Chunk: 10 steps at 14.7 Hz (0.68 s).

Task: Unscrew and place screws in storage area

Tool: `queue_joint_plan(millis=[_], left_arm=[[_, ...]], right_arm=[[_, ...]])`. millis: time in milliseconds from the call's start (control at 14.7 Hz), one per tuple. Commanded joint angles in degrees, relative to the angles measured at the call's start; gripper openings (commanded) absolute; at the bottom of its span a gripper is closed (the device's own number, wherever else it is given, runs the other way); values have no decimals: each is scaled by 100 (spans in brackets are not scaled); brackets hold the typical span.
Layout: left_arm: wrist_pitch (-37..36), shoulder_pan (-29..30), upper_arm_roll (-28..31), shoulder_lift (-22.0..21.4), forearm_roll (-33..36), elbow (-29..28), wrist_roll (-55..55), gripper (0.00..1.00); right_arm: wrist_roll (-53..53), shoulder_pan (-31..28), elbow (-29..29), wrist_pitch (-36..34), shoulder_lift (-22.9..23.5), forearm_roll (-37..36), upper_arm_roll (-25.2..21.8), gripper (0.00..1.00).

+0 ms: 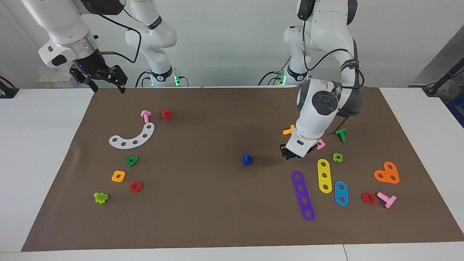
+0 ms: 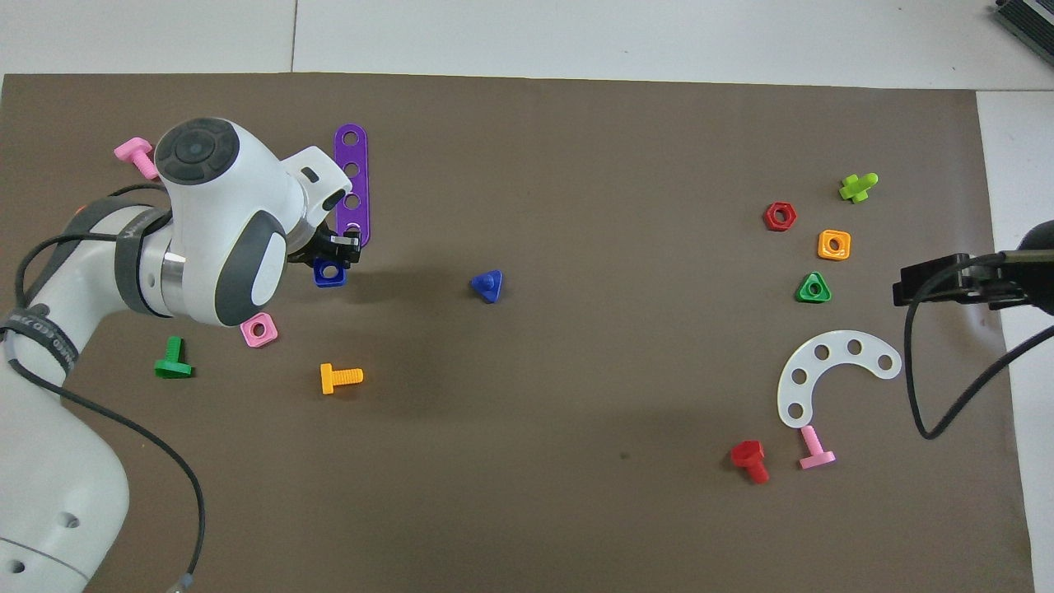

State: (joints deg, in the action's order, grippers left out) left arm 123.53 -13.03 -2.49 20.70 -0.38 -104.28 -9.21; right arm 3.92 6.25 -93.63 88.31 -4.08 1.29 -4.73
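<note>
Overhead view alone is showing the left claw (image 2: 333,257) gripping a blue square nut (image 2: 328,273). Blue bolt (image 1: 247,159) mid-worktop (image 1: 224,210) is standing shaft-up. Right claw (image 1: 105,80) is moving, wide.

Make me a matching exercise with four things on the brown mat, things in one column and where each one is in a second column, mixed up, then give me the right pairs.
Things
1. blue bolt
2. blue square nut
3. pink square nut
4. white curved strip

Places
A. held in the shut left end effector
B. alone, mid-mat
C. toward the right arm's end, beside a pink bolt
D. on the mat, partly under the left arm

Pairs: 1-B, 2-A, 3-D, 4-C
</note>
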Motion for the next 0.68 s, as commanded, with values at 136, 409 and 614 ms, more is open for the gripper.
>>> queue_joint_plan(millis=[136,409,614], left_arm=[[866,46,-41,-497,-147,-1051,279,97],[682,63,-41,-462,-147,-788,288,100],[-334,422,-59,-593,-147,-341,532,100]], right_arm=[[871,736,-163,702,205,82,24,100],[2267,1676,3,1739,1126,73,24,100],[3103,2221,423,2557,2127,82,24,100]])
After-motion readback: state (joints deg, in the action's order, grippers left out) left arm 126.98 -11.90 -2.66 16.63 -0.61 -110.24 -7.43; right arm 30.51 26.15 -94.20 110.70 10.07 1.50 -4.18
